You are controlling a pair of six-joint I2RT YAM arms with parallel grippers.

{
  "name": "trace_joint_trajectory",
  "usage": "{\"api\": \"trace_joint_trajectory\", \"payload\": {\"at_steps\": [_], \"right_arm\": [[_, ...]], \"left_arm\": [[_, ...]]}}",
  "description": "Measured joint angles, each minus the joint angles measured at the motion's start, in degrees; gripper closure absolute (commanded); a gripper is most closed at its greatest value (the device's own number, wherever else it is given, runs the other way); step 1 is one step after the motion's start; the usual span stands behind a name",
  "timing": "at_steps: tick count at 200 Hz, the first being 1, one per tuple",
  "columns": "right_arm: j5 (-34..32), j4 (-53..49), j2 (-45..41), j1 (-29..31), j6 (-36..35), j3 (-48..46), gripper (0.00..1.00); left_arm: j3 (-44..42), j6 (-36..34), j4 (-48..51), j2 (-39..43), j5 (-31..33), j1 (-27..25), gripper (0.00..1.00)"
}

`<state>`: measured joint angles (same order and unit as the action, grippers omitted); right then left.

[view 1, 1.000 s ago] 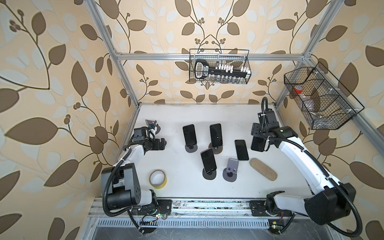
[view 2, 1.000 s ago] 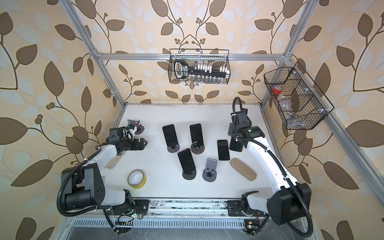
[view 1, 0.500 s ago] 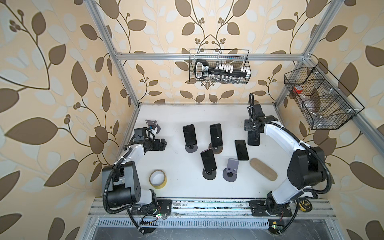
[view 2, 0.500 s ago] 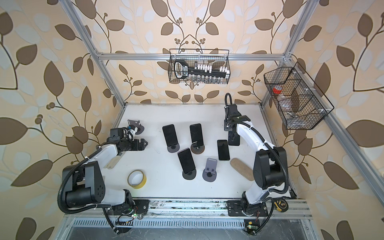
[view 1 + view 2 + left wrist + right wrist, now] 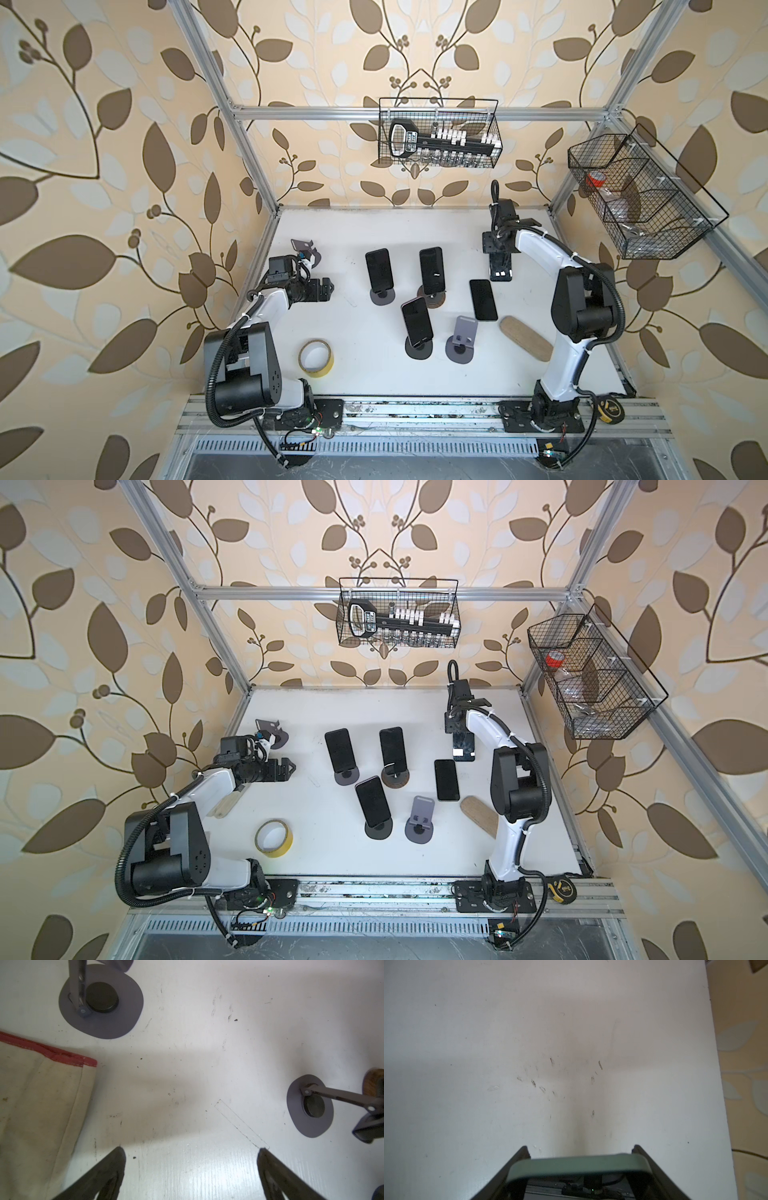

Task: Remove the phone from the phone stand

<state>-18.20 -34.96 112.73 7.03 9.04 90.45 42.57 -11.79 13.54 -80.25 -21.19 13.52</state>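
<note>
My right fingers [image 5: 660, 1180] are partway closed on the edges of a green-edged phone [image 5: 577, 1164], holding it over the far right of the white table [image 5: 374, 386], well apart from the empty phone stand [image 5: 461, 340] near the middle. My left fingers [image 5: 108, 1172] are spread wide with nothing between them, over the left side of the table near another bare stand [image 5: 99, 1001].

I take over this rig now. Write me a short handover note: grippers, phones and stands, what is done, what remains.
Left gripper: open, empty, above the white table.
Right gripper: shut on a green-edged dark phone, off any stand.
Done: one black phone lies flat on the table; two grey round-based stands are empty.
Left: set the held phone down; three black phones lean on their stands.
</note>
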Motion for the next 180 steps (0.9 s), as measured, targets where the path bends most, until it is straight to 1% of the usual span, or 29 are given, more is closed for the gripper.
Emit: {"api": "trace_joint_trajectory", "payload": {"at_steps": [32, 63, 116, 180], "right_arm": [[1.6, -0.7, 5.9, -0.5, -1.2, 7.1, 0.37], [4.1, -1.4, 9.3, -0.7, -1.6, 12.0, 0.37], [9.8, -1.7, 11.9, -0.6, -0.7, 14.1, 0.37], [10.3, -2.1, 15.2, 1.0, -0.9, 14.2, 0.37]], "left_arm": [[0.0, 0.0, 0.1, 0.0, 0.0, 0.0, 0.01], [0.1, 0.0, 0.4, -0.1, -0.2, 0.0, 0.01], [1.0, 0.0, 0.9, -0.9, -1.3, 0.1, 0.01], [1.0, 0.0, 1.3, -0.9, -2.6, 0.1, 0.01]]}}
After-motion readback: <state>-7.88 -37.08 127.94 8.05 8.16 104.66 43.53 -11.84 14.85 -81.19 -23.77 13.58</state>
